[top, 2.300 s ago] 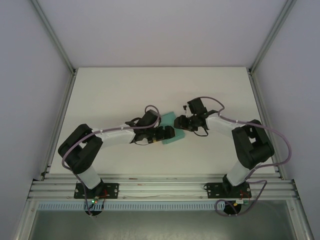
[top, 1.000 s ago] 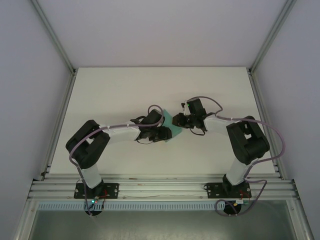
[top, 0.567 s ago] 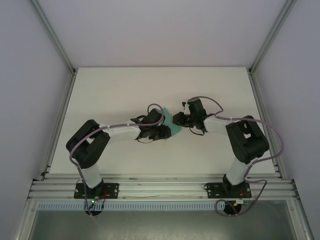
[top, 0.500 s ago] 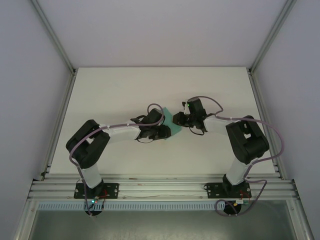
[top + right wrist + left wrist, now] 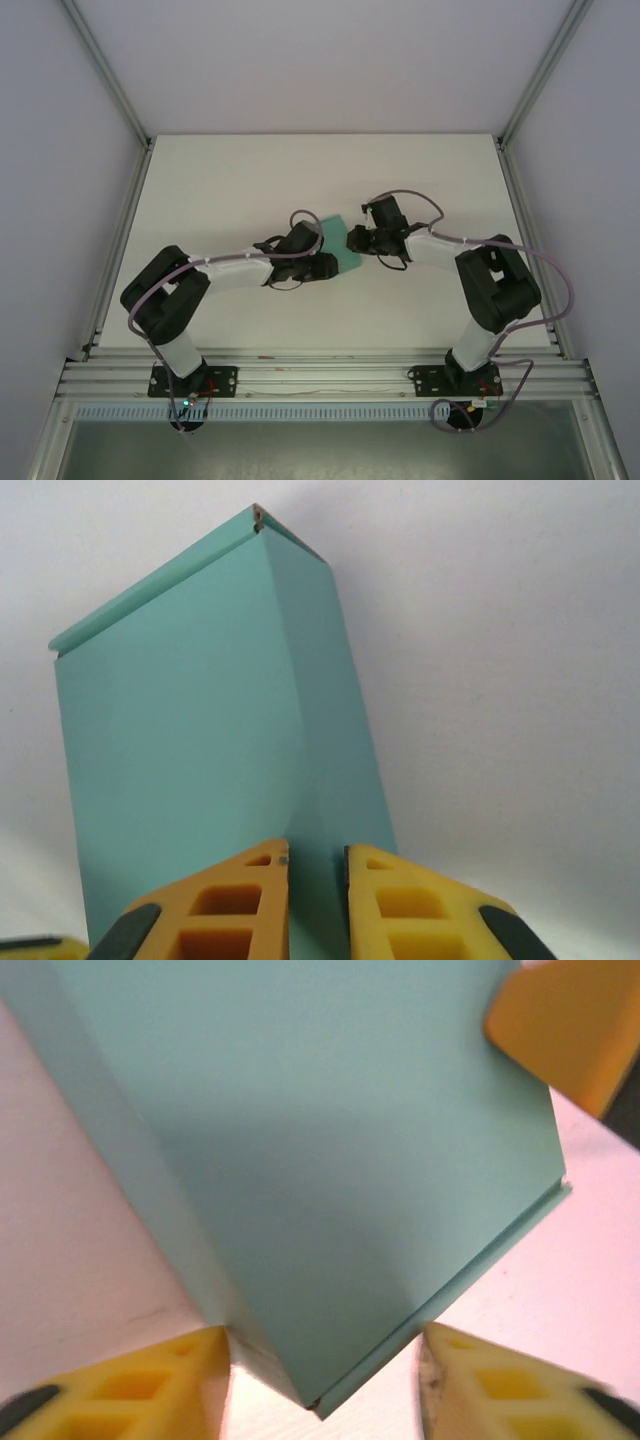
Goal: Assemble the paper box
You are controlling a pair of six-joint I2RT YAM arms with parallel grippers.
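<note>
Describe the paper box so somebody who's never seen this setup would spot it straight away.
Start at the white table and go to its middle. The paper box sits there between the left claw and the right claw. It is the one teal-green thing on the table, a small rectangular carton of thin card, unlike the yellow-tipped claws flanking it.

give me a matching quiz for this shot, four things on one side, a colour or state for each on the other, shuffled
Things:
1. paper box
2. left pincer
3. right pincer
4. table

Colour or state:
a. jaws nearly together on a folded edge of the box
b. white
c. teal-green
d. jaws wide apart, a box corner between them

Pairs: 1-c, 2-d, 3-a, 4-b
</note>
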